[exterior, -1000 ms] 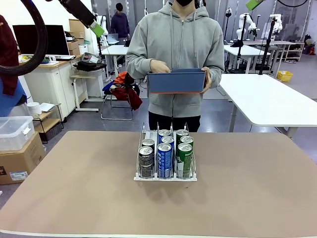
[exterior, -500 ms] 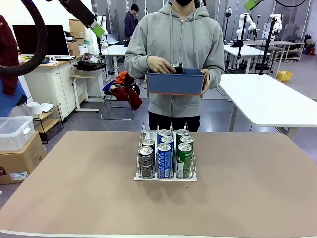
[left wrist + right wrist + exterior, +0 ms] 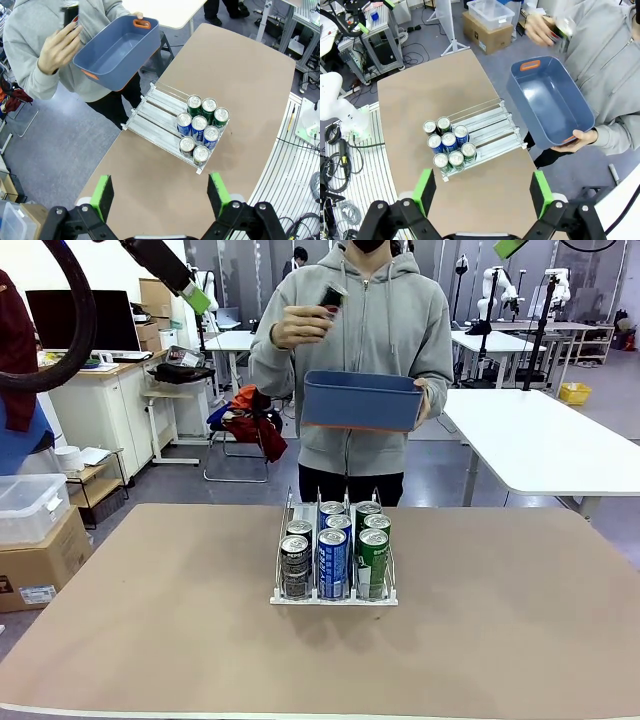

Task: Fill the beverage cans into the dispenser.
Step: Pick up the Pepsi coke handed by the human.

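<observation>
Clear three-lane dispenser (image 3: 335, 600) sits mid-table with eight upright cans bunched at its 6 o'clock end: two dark cans (image 3: 295, 565) in the 9 o'clock lane, three blue cans (image 3: 332, 562) in the middle, three green cans (image 3: 373, 560) in the 3 o'clock lane. One more dark can (image 3: 330, 297) is held up, tilted, off at 12 o'clock.

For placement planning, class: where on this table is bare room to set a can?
Brown tabletop is bare left, right and robot-side of the clear three-lane dispenser; its person-side lane ends too. Crowded: its robot-side end, packed with slim aluminium cans.

Left fingers (image 3: 103, 196), right fingers (image 3: 424, 191) wide apart.
</observation>
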You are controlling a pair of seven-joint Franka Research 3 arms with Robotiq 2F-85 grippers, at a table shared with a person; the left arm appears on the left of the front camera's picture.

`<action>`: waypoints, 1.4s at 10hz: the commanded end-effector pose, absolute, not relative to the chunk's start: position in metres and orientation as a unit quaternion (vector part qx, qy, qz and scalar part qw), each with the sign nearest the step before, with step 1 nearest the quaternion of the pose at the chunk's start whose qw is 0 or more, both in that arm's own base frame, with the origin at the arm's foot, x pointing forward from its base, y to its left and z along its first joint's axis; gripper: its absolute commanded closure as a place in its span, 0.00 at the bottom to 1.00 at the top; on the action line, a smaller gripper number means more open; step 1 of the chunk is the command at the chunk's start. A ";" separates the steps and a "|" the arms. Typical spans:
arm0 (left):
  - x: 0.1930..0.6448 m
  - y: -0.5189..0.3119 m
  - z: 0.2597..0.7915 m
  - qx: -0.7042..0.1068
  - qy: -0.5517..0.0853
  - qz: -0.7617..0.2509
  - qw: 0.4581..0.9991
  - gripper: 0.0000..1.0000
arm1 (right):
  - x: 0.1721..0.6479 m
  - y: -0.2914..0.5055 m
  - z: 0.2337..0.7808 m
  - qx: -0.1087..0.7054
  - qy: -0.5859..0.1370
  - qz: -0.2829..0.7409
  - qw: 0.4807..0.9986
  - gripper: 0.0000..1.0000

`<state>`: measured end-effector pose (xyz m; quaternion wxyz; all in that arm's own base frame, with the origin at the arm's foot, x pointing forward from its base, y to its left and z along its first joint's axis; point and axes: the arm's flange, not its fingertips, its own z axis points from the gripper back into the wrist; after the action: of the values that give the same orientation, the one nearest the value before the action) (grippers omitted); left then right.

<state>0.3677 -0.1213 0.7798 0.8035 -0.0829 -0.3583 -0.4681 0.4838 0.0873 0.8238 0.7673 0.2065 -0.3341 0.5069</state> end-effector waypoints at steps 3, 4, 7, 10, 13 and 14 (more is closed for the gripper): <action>0.367 -0.119 0.779 -0.085 -0.358 -0.467 0.804 0.00 | 0.484 0.086 0.826 0.207 -0.336 0.506 0.767 0.00; 0.367 -0.119 0.779 -0.085 -0.358 -0.467 0.804 0.00 | 0.484 0.086 0.826 0.207 -0.336 0.506 0.767 0.00; 0.367 -0.119 0.779 -0.085 -0.358 -0.467 0.804 0.00 | 0.484 0.086 0.826 0.207 -0.336 0.506 0.767 0.00; 0.367 -0.119 0.779 -0.085 -0.358 -0.467 0.804 0.00 | 0.484 0.086 0.826 0.207 -0.336 0.506 0.767 0.00; 0.367 -0.119 0.779 -0.085 -0.358 -0.467 0.804 0.00 | 0.484 0.086 0.826 0.207 -0.336 0.506 0.767 0.00; 0.367 -0.119 0.779 -0.085 -0.358 -0.467 0.804 0.00 | 0.484 0.086 0.826 0.207 -0.336 0.506 0.767 0.00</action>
<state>0.3676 -0.1213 0.7798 0.8035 -0.0829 -0.3583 -0.4681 0.4838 0.0873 0.8238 0.7673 0.2065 -0.3341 0.5069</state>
